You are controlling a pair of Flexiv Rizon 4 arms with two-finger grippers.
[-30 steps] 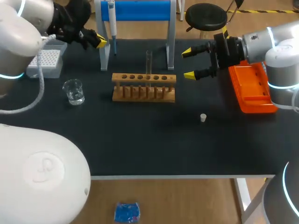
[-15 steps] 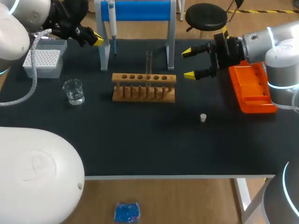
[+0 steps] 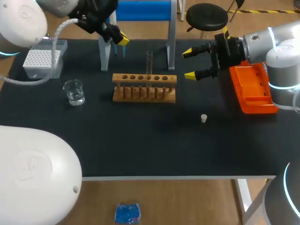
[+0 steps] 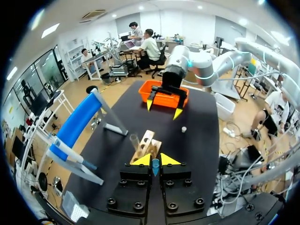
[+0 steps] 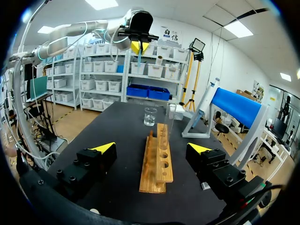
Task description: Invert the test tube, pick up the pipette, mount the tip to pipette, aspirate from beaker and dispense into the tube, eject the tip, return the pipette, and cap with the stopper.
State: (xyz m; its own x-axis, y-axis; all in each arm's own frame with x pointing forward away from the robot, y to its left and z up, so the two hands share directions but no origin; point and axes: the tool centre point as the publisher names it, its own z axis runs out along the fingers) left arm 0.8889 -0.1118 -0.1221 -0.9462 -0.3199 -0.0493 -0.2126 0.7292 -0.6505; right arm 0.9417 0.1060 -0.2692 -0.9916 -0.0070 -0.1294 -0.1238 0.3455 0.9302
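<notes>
At the upper left of the head view, the left gripper [image 3: 121, 40] pinches a slim blue pipette tip [image 4: 152, 165]. The right gripper [image 3: 189, 63] gapes, released. The clear glass test tube [image 3: 149, 61] stands upright in the slotted wooden rack [image 3: 144, 87].

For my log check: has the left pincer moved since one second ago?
Yes. The left pincer went toward the view's right, away from the tip box, past the stand's leg.

Wooden rack [image 3: 144, 87], clear glass beaker [image 3: 74, 91], matt black table [image 3: 140, 140], seemingly plastic orange tray [image 3: 253, 89].
</notes>
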